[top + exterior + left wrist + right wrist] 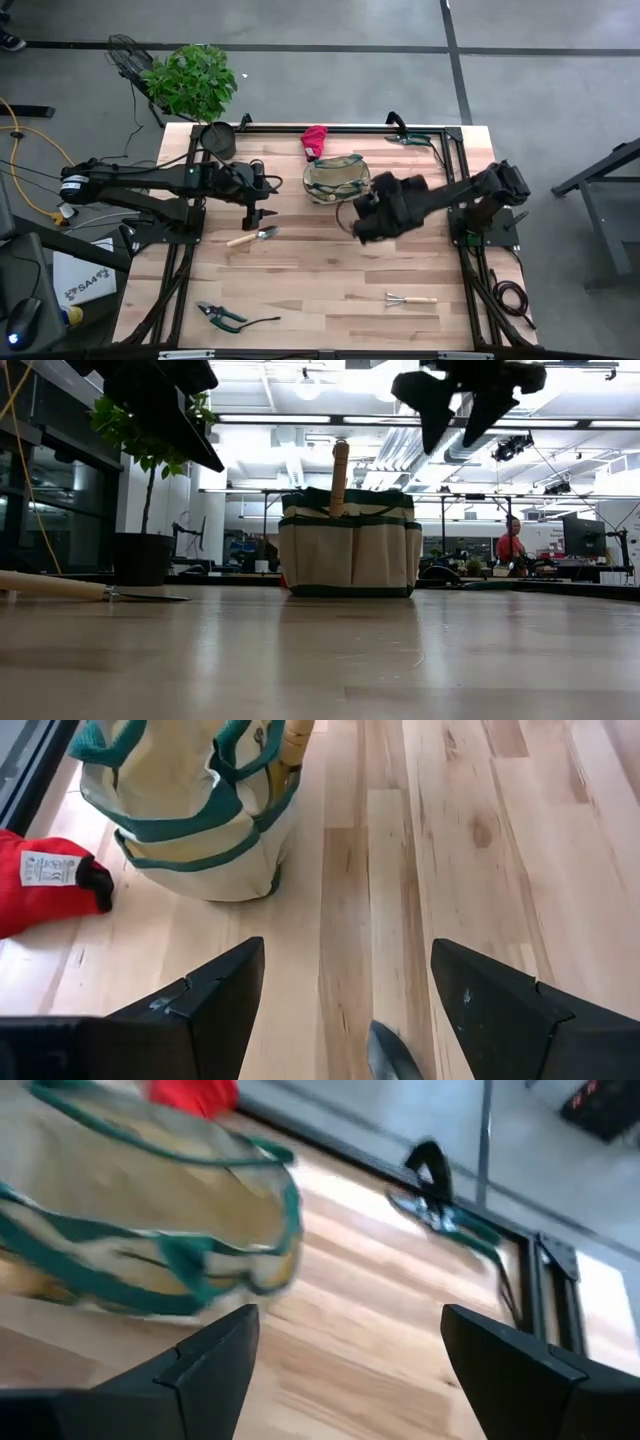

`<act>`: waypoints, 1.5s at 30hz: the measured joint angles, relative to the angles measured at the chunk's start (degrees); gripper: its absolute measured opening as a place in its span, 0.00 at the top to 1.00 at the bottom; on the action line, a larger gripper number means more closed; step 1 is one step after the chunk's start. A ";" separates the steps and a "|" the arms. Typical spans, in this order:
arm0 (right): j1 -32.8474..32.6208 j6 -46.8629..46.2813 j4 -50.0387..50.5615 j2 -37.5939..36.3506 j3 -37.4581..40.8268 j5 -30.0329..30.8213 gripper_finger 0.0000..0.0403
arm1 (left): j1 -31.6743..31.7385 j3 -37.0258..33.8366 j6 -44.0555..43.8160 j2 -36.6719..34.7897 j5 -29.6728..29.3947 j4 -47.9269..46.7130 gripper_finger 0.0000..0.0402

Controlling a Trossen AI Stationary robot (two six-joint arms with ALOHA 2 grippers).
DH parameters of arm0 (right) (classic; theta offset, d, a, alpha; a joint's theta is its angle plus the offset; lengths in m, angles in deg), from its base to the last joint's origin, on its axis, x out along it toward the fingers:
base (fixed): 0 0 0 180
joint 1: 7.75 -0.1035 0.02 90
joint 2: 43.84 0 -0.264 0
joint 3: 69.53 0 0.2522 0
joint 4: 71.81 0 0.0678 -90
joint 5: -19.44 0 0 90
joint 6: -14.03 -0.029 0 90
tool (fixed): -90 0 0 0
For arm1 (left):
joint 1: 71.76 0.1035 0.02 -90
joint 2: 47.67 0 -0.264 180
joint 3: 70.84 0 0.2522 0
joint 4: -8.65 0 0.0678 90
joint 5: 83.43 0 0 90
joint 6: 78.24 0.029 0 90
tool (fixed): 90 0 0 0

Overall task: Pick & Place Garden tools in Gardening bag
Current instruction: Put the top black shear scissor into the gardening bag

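Left pincer [254, 217] open above trowel [252, 238]; right pincer [362, 228] open, empty, just beside gardening bag [336, 178]. Pruners [222, 316], mini rake [410, 299] on surface [330, 270].

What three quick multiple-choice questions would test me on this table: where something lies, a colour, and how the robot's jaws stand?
1. Where is the trowel?
A. inside the bag
B. on the table under the left gripper
C. on the floor

2. What colour is the glove beside the gardening bag?
A. red
B. blue
C. yellow

3. How do the jaws of the right gripper stand?
A. shut on the rake
B. shut on nothing
C. open, empty

Answers: 1 B, the high view shows it lying just below that gripper. 2 A, it shows red against the wood. 3 C, its wrist view shows bare table between the fingers.
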 joint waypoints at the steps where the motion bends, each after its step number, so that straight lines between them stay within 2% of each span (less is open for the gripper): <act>1: 1.47 1.26 0.34 -0.19 -0.06 -0.86 0.24 | 0.00 0.00 0.00 0.00 0.00 0.03 0.30; 9: 12.26 11.88 0.84 -0.90 0.22 -1.97 0.24 | 0.00 -0.62 -0.66 -0.16 -0.04 -0.05 0.30; 22: 35.81 40.63 0.84 -0.86 0.22 -5.69 0.24 | 0.00 -4.48 -1.53 -0.37 -0.20 1.73 0.30; 29: 48.77 59.85 -0.52 -0.86 0.22 -11.35 0.24 | 0.00 -5.01 -1.48 -0.37 -0.20 2.25 0.30; 35: 54.98 76.93 -5.58 -0.86 0.22 -12.67 0.24 | 0.00 -5.01 -1.22 -0.37 -0.24 2.27 0.30; 40: 58.26 91.56 -13.61 -0.55 0.22 -18.56 0.24 | 0.00 -5.01 -1.17 -0.37 -0.26 2.99 0.30; 45: 61.43 98.91 -20.45 1.10 1.60 -21.22 0.24 | 0.00 -4.98 -1.03 -0.35 -0.64 3.65 0.30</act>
